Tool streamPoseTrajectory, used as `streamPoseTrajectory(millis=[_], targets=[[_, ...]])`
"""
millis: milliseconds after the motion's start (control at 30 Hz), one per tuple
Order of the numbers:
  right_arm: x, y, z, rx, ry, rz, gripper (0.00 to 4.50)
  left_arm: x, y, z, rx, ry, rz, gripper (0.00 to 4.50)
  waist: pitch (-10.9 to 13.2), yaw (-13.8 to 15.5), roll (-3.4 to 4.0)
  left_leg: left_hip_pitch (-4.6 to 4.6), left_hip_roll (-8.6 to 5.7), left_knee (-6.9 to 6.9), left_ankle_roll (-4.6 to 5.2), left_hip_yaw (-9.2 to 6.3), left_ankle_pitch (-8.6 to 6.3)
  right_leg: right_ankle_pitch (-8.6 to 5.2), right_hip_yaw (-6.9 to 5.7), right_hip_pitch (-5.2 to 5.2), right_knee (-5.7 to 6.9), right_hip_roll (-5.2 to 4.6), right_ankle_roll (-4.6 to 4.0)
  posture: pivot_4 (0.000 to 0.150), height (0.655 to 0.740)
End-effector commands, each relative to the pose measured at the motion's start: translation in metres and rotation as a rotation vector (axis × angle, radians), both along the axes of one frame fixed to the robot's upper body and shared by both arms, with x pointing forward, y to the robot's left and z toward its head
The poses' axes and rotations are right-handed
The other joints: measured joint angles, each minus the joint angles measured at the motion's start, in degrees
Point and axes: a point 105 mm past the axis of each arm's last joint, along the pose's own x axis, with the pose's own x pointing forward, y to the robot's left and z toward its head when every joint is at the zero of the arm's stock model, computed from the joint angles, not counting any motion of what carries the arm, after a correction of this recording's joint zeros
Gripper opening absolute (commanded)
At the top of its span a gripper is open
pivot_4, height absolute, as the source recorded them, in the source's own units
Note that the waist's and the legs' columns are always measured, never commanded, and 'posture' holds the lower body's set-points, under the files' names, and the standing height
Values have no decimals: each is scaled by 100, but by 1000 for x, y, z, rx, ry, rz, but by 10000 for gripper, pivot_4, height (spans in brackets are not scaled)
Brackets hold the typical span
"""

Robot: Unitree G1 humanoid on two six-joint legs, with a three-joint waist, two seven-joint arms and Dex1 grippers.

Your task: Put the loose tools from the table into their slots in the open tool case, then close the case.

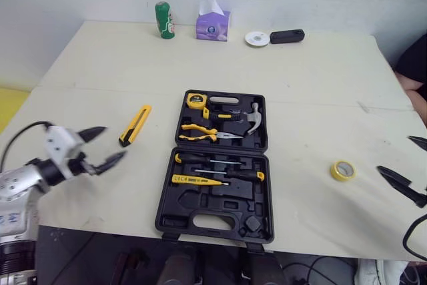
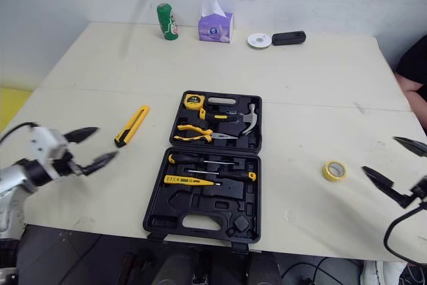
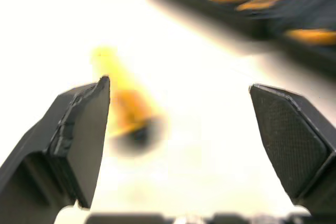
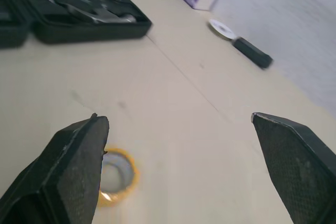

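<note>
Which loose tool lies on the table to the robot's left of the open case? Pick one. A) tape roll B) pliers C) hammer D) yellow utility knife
D: the yellow utility knife lies by itself to the left of the open tool case, outside it.

My head cameras look down over the whole table (image 1: 100, 58), sharing one scene. My wrist cameras sit low: left faces the knife (image 3: 126, 103), right the tape (image 4: 119, 176).
</note>
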Motion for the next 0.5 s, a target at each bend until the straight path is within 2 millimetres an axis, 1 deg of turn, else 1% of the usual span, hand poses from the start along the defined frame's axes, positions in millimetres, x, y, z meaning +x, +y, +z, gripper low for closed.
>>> streamPoseTrajectory(millis=[33,100,133,200,300,333,400,467,500], targets=[[-22,-39,-3,-1,-27,-166,45000,-19,62,1,41,-43,268,44882,0,-11,0,4,-1,-14,-1,4,1,0,1,0,-7,0,0,1500,7400],[-36,-66,-10,21,-33,-303,45000,-33,92,1,0,-55,406,44882,-1,-30,1,15,-4,-44,0,14,1,0,5,2,-24,0,0,1500,7400],[-41,-75,-12,29,-40,-352,45000,-37,102,2,-12,-65,452,44882,-1,-36,1,15,-5,-47,0,18,0,0,6,0,-25,0,0,1500,7400],[-53,-91,-19,34,-39,-445,45000,-49,125,-4,-22,-53,560,44882,0,-46,1,14,-5,-49,1,17,-2,0,4,0,-28,0,0,1500,7400],[-66,-106,-26,44,-36,-550,45000,-70,153,-17,-22,-28,717,44882,0,-117,-2,18,-5,-49,-4,18,-1,1,7,2,-30,-3,2,1500,7400],[-70,-110,-28,44,-35,-582,45000,-76,160,-20,-35,-23,762,44882,0,-140,-1,21,-5,-49,-5,18,-2,1,10,3,-29,-4,2,1500,7400],[-76,-116,-32,48,-32,-631,45000,-83,166,-26,-56,-13,810,44882,0,-155,-1,25,-4,-54,-11,18,0,1,13,2,-28,-5,1,1500,7400],[-85,-124,-34,106,-51,-691,45000,-93,174,-35,-54,20,866,44882,0,-163,0,26,-4,-54,-18,19,4,1,17,1,-25,-6,1,1500,7400],[-89,-127,-35,126,-57,-716,45000,-95,174,-37,-56,23,870,44882,-1,-169,1,29,-4,-54,-22,21,6,1,20,1,-23,-7,1,1500,7400]])
